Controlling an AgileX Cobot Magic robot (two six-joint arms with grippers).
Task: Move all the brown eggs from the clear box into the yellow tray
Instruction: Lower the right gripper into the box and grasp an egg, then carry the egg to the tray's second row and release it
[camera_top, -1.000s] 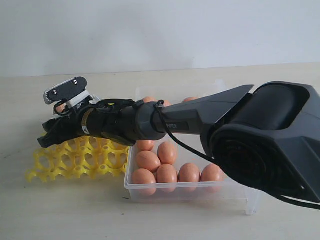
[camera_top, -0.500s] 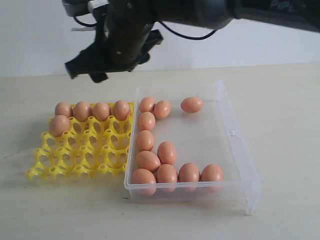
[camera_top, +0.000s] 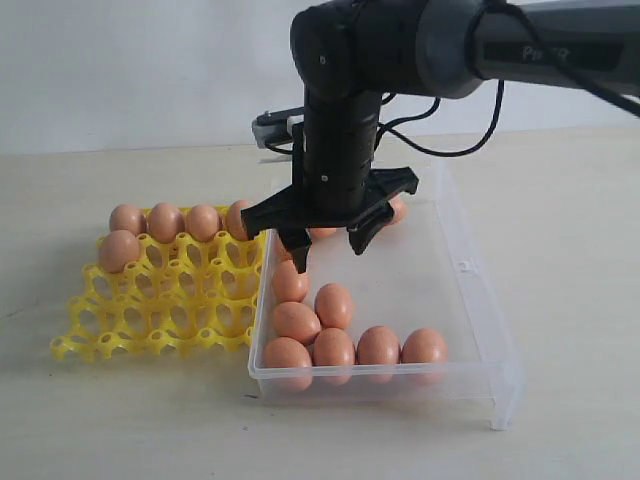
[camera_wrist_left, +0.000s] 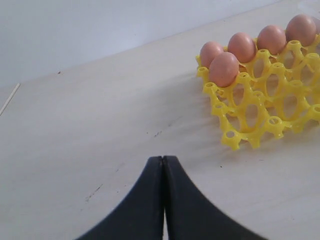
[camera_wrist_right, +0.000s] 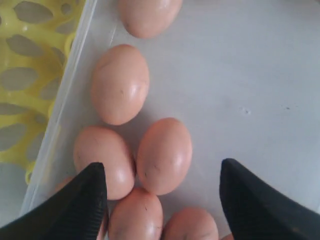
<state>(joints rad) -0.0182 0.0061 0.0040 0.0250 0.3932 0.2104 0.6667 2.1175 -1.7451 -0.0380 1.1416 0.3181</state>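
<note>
The right gripper gapes wide and empty, and on descending, one fingertip could crack the neighbour egg touching the brown egg between its fingers.

Bright, even diffuse light; faint soft shadows; right wrist close-up slightly blurred, perhaps defocused

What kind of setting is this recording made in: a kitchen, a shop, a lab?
Most likely a lab or test bench, not a kitchen: a bare pale tabletop against a blank white wall, with only the yellow tray and the clear box of brown eggs set out in view.
</note>
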